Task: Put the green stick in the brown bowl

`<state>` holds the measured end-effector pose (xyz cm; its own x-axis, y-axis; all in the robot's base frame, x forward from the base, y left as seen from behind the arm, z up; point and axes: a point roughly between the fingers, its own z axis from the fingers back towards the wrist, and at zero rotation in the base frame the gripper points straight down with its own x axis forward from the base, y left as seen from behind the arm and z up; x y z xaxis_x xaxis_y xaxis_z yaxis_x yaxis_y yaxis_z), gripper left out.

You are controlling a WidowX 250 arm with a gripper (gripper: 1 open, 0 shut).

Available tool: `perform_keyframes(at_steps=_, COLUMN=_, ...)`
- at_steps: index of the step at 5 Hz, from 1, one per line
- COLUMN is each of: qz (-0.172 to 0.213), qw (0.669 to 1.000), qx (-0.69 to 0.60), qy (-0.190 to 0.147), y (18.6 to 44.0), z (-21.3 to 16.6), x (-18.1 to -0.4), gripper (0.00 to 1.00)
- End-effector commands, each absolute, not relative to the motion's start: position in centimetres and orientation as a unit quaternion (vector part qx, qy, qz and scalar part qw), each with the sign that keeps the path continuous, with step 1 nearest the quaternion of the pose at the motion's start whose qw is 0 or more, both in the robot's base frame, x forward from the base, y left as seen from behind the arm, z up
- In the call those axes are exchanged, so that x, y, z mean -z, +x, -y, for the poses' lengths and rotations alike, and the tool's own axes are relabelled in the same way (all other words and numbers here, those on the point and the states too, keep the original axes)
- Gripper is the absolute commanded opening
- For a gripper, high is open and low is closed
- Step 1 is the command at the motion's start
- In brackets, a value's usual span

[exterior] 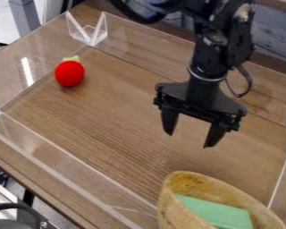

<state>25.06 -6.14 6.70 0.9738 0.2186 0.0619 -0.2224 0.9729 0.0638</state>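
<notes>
The green stick (223, 214) lies flat inside the brown bowl (181, 190) at the bottom right corner of the camera view, partly cut off by the frame edge. My black gripper (193, 134) hangs above the wooden table, up and a little left of the bowl, pointing straight down. Its two fingers stand wide open with nothing between them.
A red strawberry-like ball (71, 72) rests at the left of the table. Clear acrylic walls (62, 154) fence the wooden surface, with a clear bracket (88, 31) at the back left. A dark cable trails behind the arm.
</notes>
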Motion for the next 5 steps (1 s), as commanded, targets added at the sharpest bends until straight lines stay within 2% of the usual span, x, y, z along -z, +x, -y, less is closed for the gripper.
perform_keyframes(at_steps=1, qz=0.043, qw=0.990, qx=-0.127, qy=0.033, y=25.9, z=5.7, x=-7.0, gripper=1.00)
perform_keyframes(at_steps=2, qz=0.044, qw=0.989, qx=-0.136, qy=0.034, y=26.1, z=5.6, x=-6.7, gripper=0.00)
perform_keyframes(at_steps=5, qz=0.043, qw=0.985, qx=-0.168, qy=0.025, y=26.0, z=6.8, x=-6.5, gripper=0.00)
